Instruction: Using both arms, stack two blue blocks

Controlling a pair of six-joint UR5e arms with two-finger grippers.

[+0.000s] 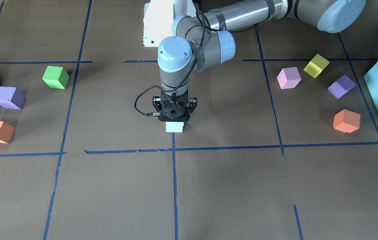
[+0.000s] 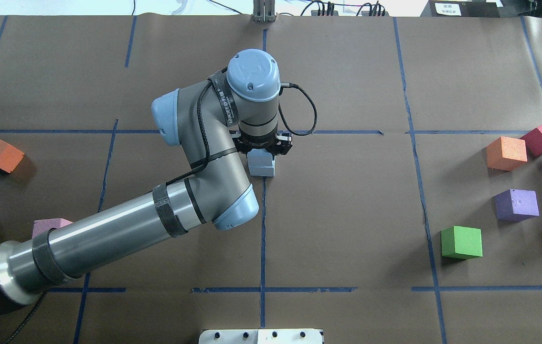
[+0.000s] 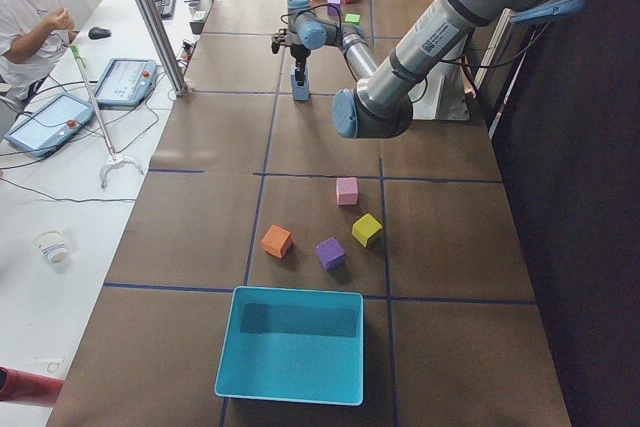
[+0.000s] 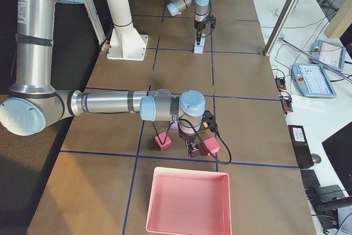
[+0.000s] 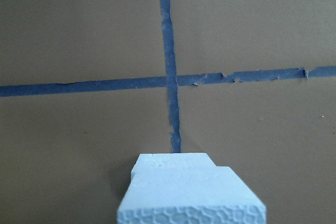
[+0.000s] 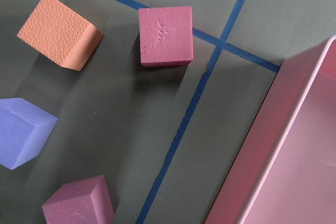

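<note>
At the middle of the brown table (image 2: pixel 347 215), on a blue tape line (image 2: pixel 263 248) just on the robot's side of a tape crossing, stand the two blue blocks (image 2: pixel 261 166). In both side views they read as a short column, taller than wide, one cube on the other. The left wrist view shows two pale blue faces, one stepped slightly aside of the other.

The left gripper (image 1: pixel 175 117) points straight down directly over them. Whether the pincer has hold of the top cube cannot be told.

The right gripper (image 4: pixel 192 151) shows only in the right side view, hanging well above the table's right end between a maroon cube (image 4: pixel 163 142) and a pink cube (image 4: pixel 211 146), just beside the pink tray (image 4: pixel 190 171). Its opening cannot be told either.

On the right half of the overhead view lie a green cube (image 2: pixel 462 242), a purple cube (image 2: pixel 516 204) and an orange cube (image 2: pixel 506 153), well apart from the column. At the left end sits a turquoise box (image 3: pixel 295 342), with a yellow cube (image 3: pixel 366 230) near it.
</note>
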